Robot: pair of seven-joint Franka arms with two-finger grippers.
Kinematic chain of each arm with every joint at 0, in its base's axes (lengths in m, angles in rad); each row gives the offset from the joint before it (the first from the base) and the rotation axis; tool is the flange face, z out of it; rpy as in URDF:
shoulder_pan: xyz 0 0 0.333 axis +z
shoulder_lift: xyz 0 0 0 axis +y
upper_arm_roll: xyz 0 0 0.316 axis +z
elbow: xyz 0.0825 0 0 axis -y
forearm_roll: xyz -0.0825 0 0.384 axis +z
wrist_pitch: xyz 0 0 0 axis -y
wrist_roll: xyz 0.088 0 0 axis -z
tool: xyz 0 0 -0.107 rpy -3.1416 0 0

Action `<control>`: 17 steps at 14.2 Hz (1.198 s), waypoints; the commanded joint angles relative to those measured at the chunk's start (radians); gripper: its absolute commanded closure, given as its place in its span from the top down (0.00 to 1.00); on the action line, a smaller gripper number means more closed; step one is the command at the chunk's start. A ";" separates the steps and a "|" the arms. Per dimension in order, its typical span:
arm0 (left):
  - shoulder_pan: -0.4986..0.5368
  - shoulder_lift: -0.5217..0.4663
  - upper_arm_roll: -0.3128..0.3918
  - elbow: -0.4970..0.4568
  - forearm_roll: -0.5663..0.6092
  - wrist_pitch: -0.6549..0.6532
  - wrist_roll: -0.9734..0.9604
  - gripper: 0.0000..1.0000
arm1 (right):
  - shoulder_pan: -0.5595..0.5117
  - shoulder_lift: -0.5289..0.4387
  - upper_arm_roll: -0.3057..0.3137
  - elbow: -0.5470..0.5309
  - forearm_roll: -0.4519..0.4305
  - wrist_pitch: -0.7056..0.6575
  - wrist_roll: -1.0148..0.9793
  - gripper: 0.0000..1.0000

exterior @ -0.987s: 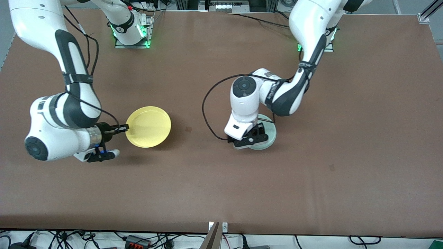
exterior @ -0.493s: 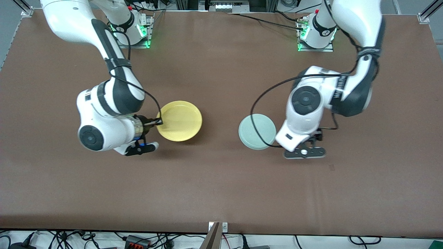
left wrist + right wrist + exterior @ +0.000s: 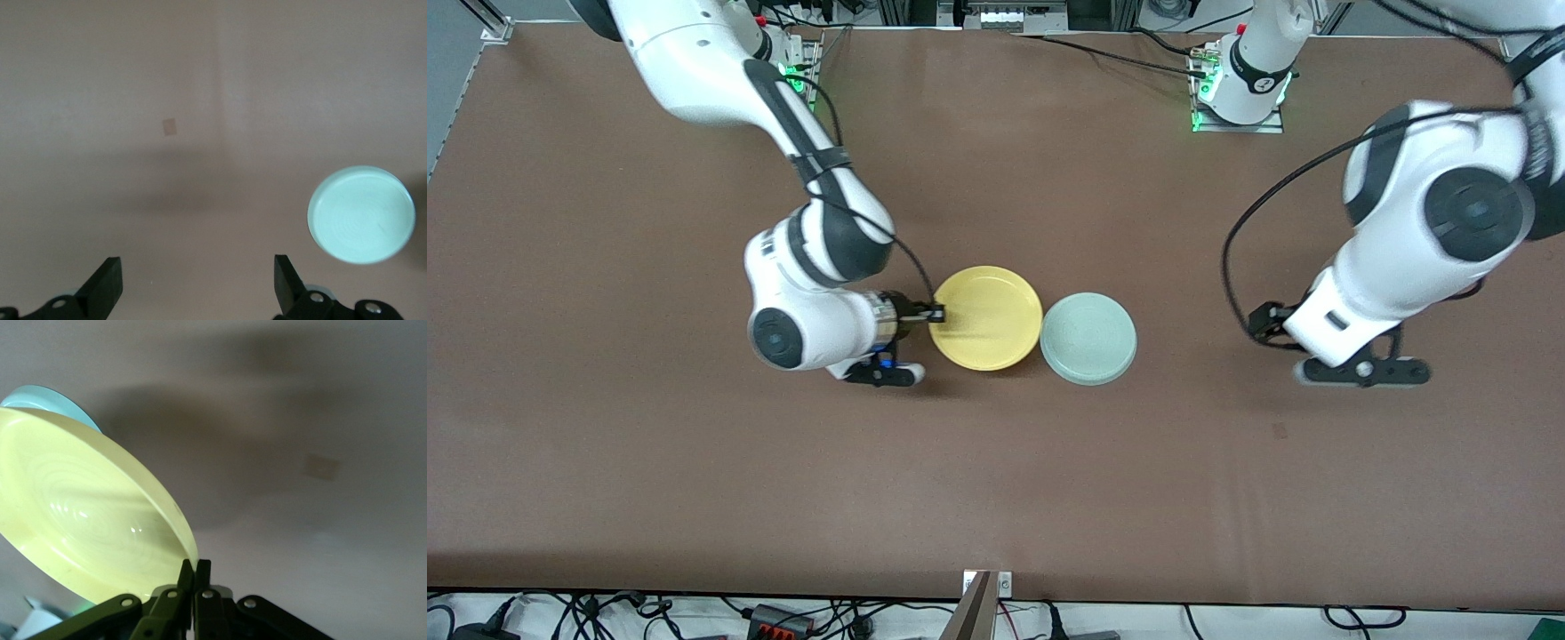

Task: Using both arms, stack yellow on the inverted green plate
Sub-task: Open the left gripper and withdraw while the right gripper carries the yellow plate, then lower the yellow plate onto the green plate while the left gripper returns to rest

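The yellow plate (image 3: 985,317) hangs slightly tilted well above the table, with my right gripper (image 3: 936,313) shut on the part of its rim toward the right arm's end. In the right wrist view the jaws (image 3: 194,572) pinch that yellow rim (image 3: 87,520). The green plate (image 3: 1088,339) lies upside down beside it, rings showing, and its edge (image 3: 47,399) peeks past the yellow one. The two rims do not touch. My left gripper (image 3: 1360,372) hovers open and empty (image 3: 195,283) over bare table toward the left arm's end, apart from the green plate (image 3: 361,215).
Brown table mat all round. A small dark mark (image 3: 1280,431) lies nearer the front camera than the left gripper, and another patch (image 3: 169,126) shows in the right wrist view. The arm bases (image 3: 1238,89) stand along the back edge; cables run along the front edge.
My right arm has carried the yellow plate across the table up to the green plate. My left arm has drawn away from the green plate toward its own end, open throughout.
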 commanded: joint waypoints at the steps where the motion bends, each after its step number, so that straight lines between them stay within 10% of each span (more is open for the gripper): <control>1: 0.024 -0.188 -0.013 -0.206 -0.032 0.009 0.089 1.00 | 0.086 0.044 -0.009 0.021 0.017 0.094 0.166 0.00; 6: 0.100 -0.310 -0.013 -0.340 -0.058 0.026 0.234 1.00 | 0.172 0.099 -0.007 0.023 0.069 0.285 0.302 0.00; 17: 0.118 -0.202 -0.010 -0.141 -0.122 -0.088 0.226 1.00 | 0.227 0.166 -0.007 0.029 0.196 0.398 0.356 0.00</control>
